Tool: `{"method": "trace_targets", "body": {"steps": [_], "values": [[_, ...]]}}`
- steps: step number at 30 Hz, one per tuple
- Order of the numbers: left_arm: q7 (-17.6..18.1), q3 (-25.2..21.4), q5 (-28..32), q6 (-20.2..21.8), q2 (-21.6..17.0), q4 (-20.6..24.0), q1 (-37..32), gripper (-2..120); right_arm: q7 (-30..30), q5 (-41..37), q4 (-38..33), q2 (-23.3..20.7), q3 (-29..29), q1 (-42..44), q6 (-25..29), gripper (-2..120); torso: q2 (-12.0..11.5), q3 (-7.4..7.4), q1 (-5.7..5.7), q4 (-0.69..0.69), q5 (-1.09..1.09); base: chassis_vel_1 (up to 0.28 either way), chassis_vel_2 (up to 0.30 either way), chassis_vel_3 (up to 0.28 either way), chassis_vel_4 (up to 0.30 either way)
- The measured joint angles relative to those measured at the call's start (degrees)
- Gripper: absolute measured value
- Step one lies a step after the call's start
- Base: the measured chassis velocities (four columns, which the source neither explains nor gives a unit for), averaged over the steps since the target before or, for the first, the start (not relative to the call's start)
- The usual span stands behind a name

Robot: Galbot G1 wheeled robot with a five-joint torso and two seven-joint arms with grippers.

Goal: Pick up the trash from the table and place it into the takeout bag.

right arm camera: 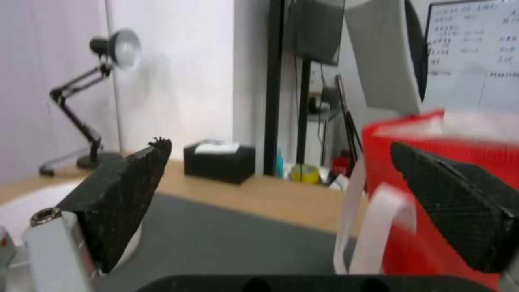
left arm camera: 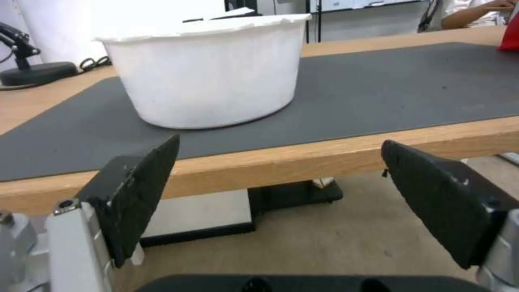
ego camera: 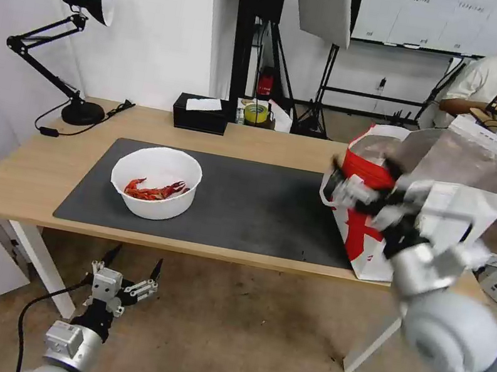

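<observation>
Tabletop (ego camera: pixel 29 165): light wood on white legs, carrying a dark grey mat (ego camera: pixel 258 206) across most of its length.

White bowl (ego camera: pixel 156 182): sitting upright on the mat toward the tabletop's 9 o'clock end, near the front edge, and holding red crayfish shells (ego camera: pixel 156 189). In the left wrist view the bowl's side wall (left arm camera: pixel 208 69) is standing just behind the tabletop's front edge.

Takeout bag (ego camera: pixel 452 182): standing upright at the tabletop's 3 o'clock end, half on the mat, mouth gaping and showing silver foil lining, red panel facing the bowl, white strap handles hanging down that side.

Left claw (ego camera: pixel 133 265): hovering at about tabletop height, just in front of the tabletop edge, released, its two dark fingers (left arm camera: pixel 143 190) spreading wide with nothing between them. The bowl is lying at the claw's 12 o'clock, at about the same height and apart from it.

Right claw (ego camera: pixel 340 185): hovering at the bag's bowl-facing side, just beside the red panel and the strap handle (right arm camera: pixel 373 219). It is released, its pads (right arm camera: pixel 121 198) standing far apart and gripping nothing. The bag is sitting at its 3 o'clock, very near; whether they touch cannot be told. The bowl is lying well apart at its 9 o'clock.

Black desk lamp (ego camera: pixel 86 0): standing at the tabletop's far 9 o'clock corner.

Black tissue box (ego camera: pixel 200 113): resting on the far edge, at 12 o'clock from the bowl.
</observation>
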State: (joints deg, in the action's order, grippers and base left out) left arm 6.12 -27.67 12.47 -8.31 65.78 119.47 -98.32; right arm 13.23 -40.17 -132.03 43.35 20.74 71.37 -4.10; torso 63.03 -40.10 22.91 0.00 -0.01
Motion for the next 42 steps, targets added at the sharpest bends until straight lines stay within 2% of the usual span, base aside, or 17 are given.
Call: {"method": "trace_targets", "body": {"steps": [1,4,5,8,9,12,16,22,30,42], "values": [[0.00,0.00,0.00,0.00,0.00,0.00,0.00,100,0.00,0.00,0.00,0.00,0.00,0.00,0.00,100,0.00,0.00,0.00,0.00,0.00,0.000,0.000,0.000,0.000],[-0.03,-0.48,-0.18,-0.52,0.16,0.12,-0.73,100,-4.44,7.32,-0.29,2.64,3.78,10.67,5.42,100,0.00,0.00,0.00,0.00,-0.01,0.000,0.000,0.000,0.000],[-0.03,-0.48,-0.18,-0.52,0.16,0.12,-0.73,100,-4.44,7.32,-0.29,2.64,3.78,10.67,5.42,100,0.00,0.00,0.00,0.00,-0.01,0.000,0.000,0.000,0.000],[-0.14,-0.51,-0.65,-0.97,0.54,0.11,-1.27,100,-7.68,13.16,0.64,6.90,5.93,20.47,11.14,100,0.00,0.00,0.00,-0.02,0.01,0.000,0.000,0.000,0.000],[-0.14,-0.51,-0.65,-0.97,0.54,0.11,-1.27,100,-7.68,13.16,0.64,6.90,5.93,20.47,11.14,100,0.00,0.00,0.00,-0.02,0.01,0.000,0.000,0.000,0.000],[-0.25,-0.51,-1.00,-1.21,0.72,0.11,-1.54,100,-8.93,18.41,2.60,11.76,6.45,26.35,15.47,100,0.00,0.01,0.00,-0.01,0.00,0.000,0.000,0.000,0.000],[-0.27,-0.56,-1.06,-1.43,0.77,-0.13,-1.64,100,-9.16,23.09,4.84,15.08,6.19,29.74,19.20,100,0.00,0.00,0.00,-0.01,0.00,0.000,0.000,0.000,0.000],[-0.28,-0.70,-1.07,-1.80,0.78,-0.37,-1.78,100,-9.20,25.98,8.60,17.71,5.13,30.60,21.80,100,-0.01,0.00,0.00,0.00,0.01,0.000,0.000,0.000,0.000],[-0.31,-0.74,-0.94,-1.83,0.62,-0.57,-1.65,100,-8.87,26.66,11.93,19.41,3.34,30.08,21.95,100,-0.01,0.00,0.00,0.00,0.00,0.000,0.000,0.000,0.000],[-0.33,-0.79,-0.61,-1.86,0.23,-0.98,-0.62,100,-7.92,27.67,12.36,19.53,3.10,29.48,21.08,100,-0.01,0.00,0.00,0.00,0.00,0.000,0.000,0.000,0.000]]}}
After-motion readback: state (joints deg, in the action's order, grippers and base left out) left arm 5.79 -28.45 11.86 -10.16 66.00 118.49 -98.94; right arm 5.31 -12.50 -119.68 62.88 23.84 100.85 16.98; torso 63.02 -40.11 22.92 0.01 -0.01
